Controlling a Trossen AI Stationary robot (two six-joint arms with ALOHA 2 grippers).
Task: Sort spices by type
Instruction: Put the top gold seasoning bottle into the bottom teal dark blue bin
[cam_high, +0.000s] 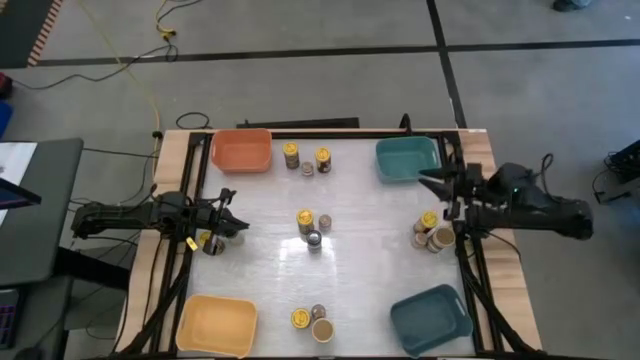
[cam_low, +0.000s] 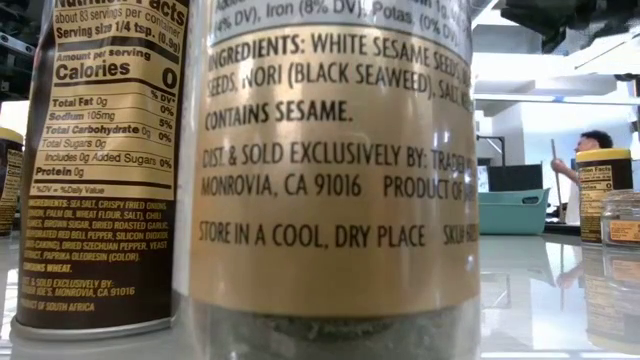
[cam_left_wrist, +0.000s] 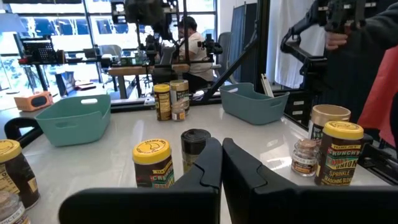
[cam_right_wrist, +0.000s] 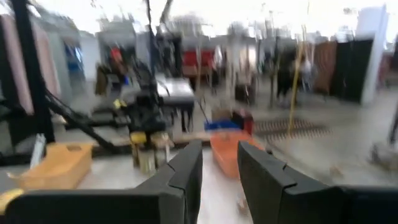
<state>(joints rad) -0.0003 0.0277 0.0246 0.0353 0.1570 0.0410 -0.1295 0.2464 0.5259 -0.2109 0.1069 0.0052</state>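
The spice jars stand upright in small groups on the white table. One group is in the middle (cam_high: 312, 228), one near the far edge (cam_high: 306, 159), one near the near edge (cam_high: 312, 321), one at the right (cam_high: 431, 232) and one at the left (cam_high: 211, 240). My left gripper (cam_high: 236, 214) is shut and hovers at the left, just beyond the left group. In the left wrist view it (cam_left_wrist: 222, 163) points at the middle group's yellow-lidded jar (cam_left_wrist: 152, 163) and black-lidded jar (cam_left_wrist: 194, 147). My right gripper (cam_high: 432, 186) is open, above the table between the far teal bin and the right group, holding nothing (cam_right_wrist: 221, 165).
Four bins sit at the corners: orange (cam_high: 241, 150) far left, teal (cam_high: 408, 160) far right, yellow (cam_high: 215, 325) near left, teal (cam_high: 430, 318) near right. Two jars (cam_low: 330, 170) stand right in front of the low camera. A person (cam_low: 595, 140) is beyond the table.
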